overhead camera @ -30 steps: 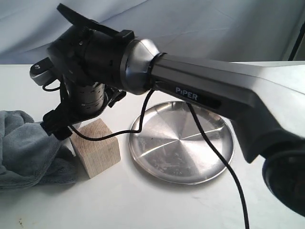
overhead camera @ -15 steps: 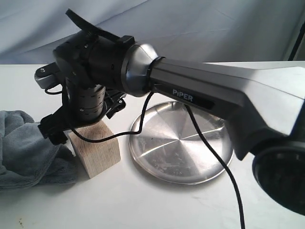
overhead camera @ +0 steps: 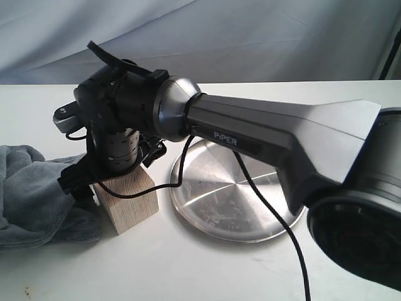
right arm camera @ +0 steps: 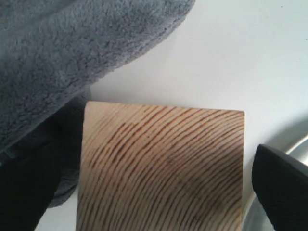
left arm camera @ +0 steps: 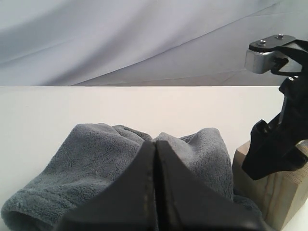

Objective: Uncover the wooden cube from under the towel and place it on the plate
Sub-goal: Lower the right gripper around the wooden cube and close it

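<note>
The right gripper (overhead camera: 114,168) hangs over the cube (overhead camera: 128,195), its jaws spread wide with one dark finger on either side of the block. In the right wrist view the grained top face of the cube fills the space between the two fingers. The finger on the plate side stands clear of the wood, and whether the other touches it cannot be told. The cube stands bare on the white counter (overhead camera: 188,269), not on the plate (overhead camera: 233,195). It sits between that dish and the towel (overhead camera: 34,194), right against the grey heap and just short of the plate's rim. The left gripper (left arm camera: 155,192) is held up by the towel's other side, its jaws pressed together with nothing between them. There is one cube, one towel, one plate and two grippers.
</note>
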`<state>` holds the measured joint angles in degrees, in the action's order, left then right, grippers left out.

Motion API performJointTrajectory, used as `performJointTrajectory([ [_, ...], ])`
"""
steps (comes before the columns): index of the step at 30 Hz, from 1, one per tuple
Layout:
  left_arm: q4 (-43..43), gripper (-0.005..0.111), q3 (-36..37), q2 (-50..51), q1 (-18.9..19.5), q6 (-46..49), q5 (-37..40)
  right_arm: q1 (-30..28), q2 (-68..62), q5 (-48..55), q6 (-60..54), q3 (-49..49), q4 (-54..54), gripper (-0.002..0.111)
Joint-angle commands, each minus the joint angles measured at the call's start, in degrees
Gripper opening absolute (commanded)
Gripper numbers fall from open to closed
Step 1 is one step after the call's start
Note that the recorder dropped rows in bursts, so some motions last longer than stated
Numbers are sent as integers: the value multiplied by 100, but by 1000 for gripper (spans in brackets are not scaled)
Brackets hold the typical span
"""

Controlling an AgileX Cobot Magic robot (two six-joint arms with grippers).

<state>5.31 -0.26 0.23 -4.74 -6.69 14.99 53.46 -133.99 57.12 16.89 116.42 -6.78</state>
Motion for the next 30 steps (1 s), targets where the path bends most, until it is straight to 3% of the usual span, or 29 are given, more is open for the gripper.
performJointTrajectory([
  [1,-28,0,26,-23,17,-12,-65,-29,-34,-43,66,28,-38,105],
  [30,-28,0,26,-23,17,-33,-65,-29,-486,15,281,28,-50,105],
])
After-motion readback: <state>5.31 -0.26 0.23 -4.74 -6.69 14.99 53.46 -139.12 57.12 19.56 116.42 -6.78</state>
